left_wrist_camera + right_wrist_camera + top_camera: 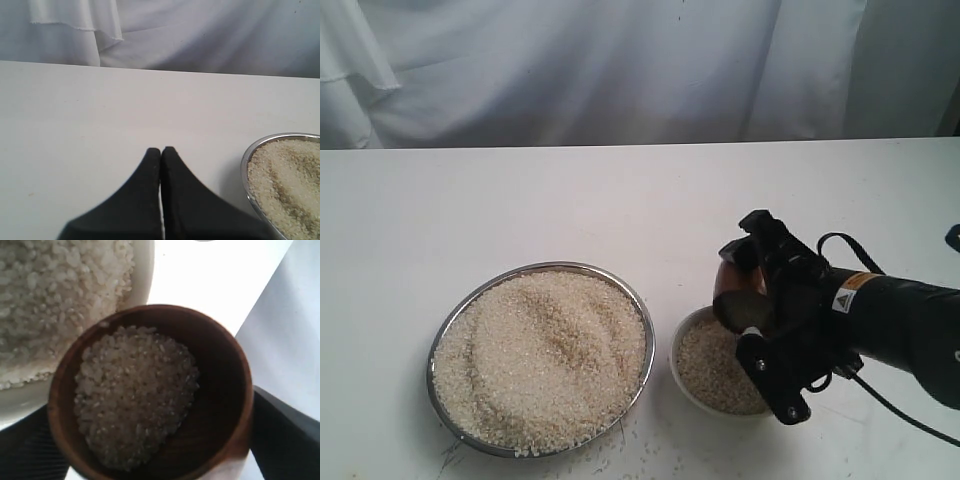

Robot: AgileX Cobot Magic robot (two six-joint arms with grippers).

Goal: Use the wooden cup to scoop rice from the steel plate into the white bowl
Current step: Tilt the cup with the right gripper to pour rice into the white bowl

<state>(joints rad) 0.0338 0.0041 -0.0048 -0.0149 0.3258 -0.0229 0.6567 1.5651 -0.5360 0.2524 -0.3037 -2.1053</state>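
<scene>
The steel plate [438,345] sits front left, heaped with rice [545,350]; its rim [246,165] and rice [290,180] also show in the left wrist view. The white bowl [678,345] stands just right of it, holding rice [712,370]. My right gripper [752,300] is shut on the wooden cup [740,285], tilted over the bowl's right side. In the right wrist view the cup [220,355] holds rice [135,395] and the bowl [145,270] lies beyond it. My left gripper [161,150] is shut and holds nothing, raised well to the left of the plate.
A white cloth backdrop [620,70] hangs behind the white table [620,200]. A few stray grains [620,455] lie on the table in front of the plate. The right arm's cable [910,415] trails at the front right.
</scene>
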